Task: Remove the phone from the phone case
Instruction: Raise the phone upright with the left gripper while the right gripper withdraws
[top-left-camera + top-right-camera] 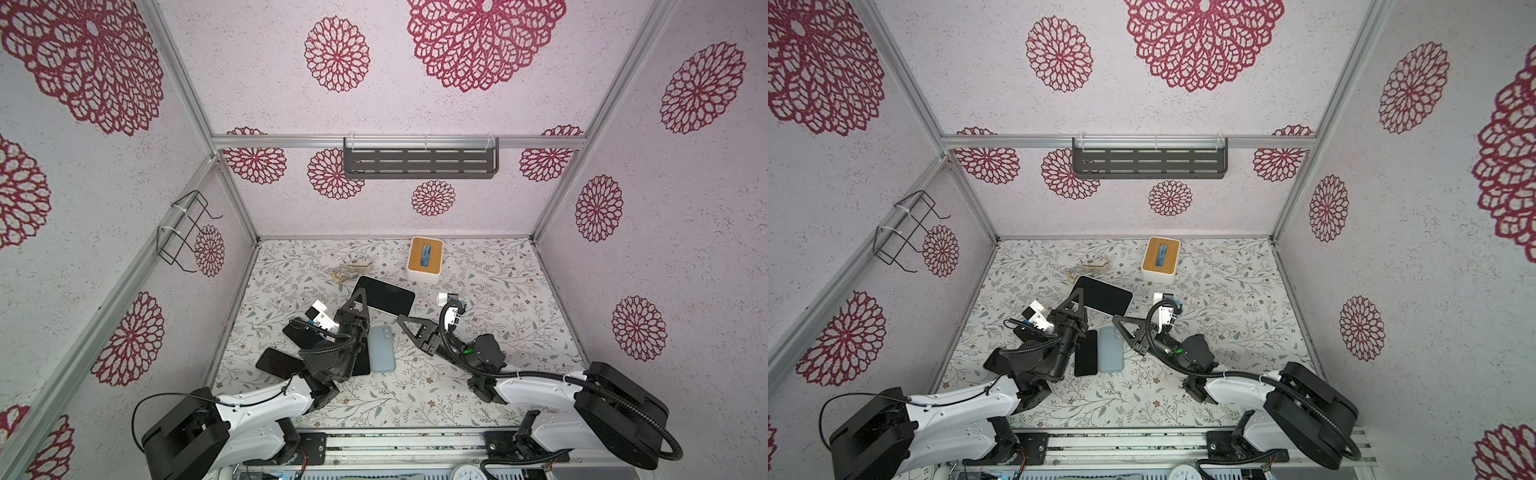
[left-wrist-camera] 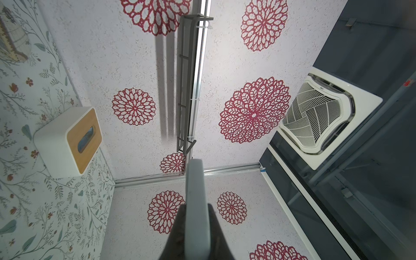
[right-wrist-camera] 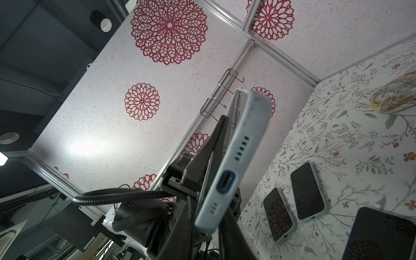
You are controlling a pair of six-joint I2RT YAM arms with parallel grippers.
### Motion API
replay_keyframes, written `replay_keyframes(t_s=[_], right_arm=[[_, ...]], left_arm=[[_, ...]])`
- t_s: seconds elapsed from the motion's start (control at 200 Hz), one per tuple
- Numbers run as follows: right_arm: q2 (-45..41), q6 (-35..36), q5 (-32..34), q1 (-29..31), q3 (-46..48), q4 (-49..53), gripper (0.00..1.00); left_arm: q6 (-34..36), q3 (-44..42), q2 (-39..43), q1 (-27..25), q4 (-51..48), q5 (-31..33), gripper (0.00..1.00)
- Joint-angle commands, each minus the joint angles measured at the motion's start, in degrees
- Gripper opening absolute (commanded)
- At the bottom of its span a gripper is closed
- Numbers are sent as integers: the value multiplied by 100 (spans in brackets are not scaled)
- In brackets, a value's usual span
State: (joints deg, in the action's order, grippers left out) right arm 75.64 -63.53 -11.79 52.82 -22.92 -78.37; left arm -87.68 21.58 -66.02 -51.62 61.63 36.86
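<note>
The phone (image 1: 386, 297) (image 1: 1104, 296) is held in the air with its black screen facing up, still in its pale blue-grey phone case (image 3: 238, 157) (image 2: 196, 191). My left gripper (image 1: 360, 297) (image 1: 1077, 297) (image 2: 197, 206) is shut on the case's left end, and one of its fingers (image 3: 209, 144) lies along the screen side. My right gripper (image 1: 402, 322) (image 1: 1117, 320) (image 3: 207, 216) comes in from the right. Its jaws are closing on either side of the case's bottom end, beside the charging port.
On the floral table below lie a pale blue phone (image 1: 381, 349), back up, and three dark-screened phones (image 1: 361, 361) (image 1: 305, 332) (image 1: 278, 363). A white tissue box with a wooden lid (image 1: 424, 258) and a small bundle (image 1: 349, 270) sit further back. Walls close in on both sides.
</note>
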Motion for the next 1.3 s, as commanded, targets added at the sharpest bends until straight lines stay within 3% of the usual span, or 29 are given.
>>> replay_keyframes(t_s=[0.0, 0.16, 0.325, 0.39, 0.45, 0.56, 0.671, 0.821, 0.986, 1.011, 1.081, 1.121, 1.221, 1.296], right_arm=[[-83, 11, -16, 20, -70, -421, 19], [-136, 147, -83, 11, -129, -310, 0], [-409, 850, -455, -26, -147, 96, 0], [-662, 1686, -766, -31, -216, 710, 0], [-1058, 2855, -814, -22, -403, 2113, 0], [-1765, 4913, 434, 52, -643, 4500, 0], [-2198, 6315, 1365, 37, -476, 4808, 0], [-2596, 6968, 1540, -29, -315, 4569, 0], [-3215, 6694, 1344, -35, 65, 4926, 0], [-3351, 6521, 1441, -41, 167, 4951, 9], [-3773, 5950, 1692, -53, 491, 4932, 56], [-4003, 5668, 1685, -76, 589, 5043, 70], [-4470, 4886, 1770, -228, 346, 6099, 86], [-4634, 4494, 1184, -499, 29, 6773, 88]], left_arm=[[23, 158, 158, 3, 289, -39, 0], [41, 196, 141, 11, 266, -105, 0], [-208, 253, 262, 145, -233, -412, 0], [-320, 338, 392, 271, -676, -667, 0], [-389, 440, 504, 405, -1062, -935, 0], [-424, 521, 744, 545, -1586, -1303, 0], [-383, 540, 904, 599, -1839, -1467, 0], [-411, 487, 1012, 738, -1828, -1556, 0], [-367, 546, 1114, 888, -1838, -1761, 0], [-349, 555, 1130, 936, -1840, -1812, 0], [-271, 607, 1131, 1022, -1813, -1993, 0], [-223, 643, 1119, 1097, -1775, -2176, 0], [195, 893, 1118, 1409, -1915, -3025, 0], [763, 1404, 1038, 1766, -2454, -4154, 0]])
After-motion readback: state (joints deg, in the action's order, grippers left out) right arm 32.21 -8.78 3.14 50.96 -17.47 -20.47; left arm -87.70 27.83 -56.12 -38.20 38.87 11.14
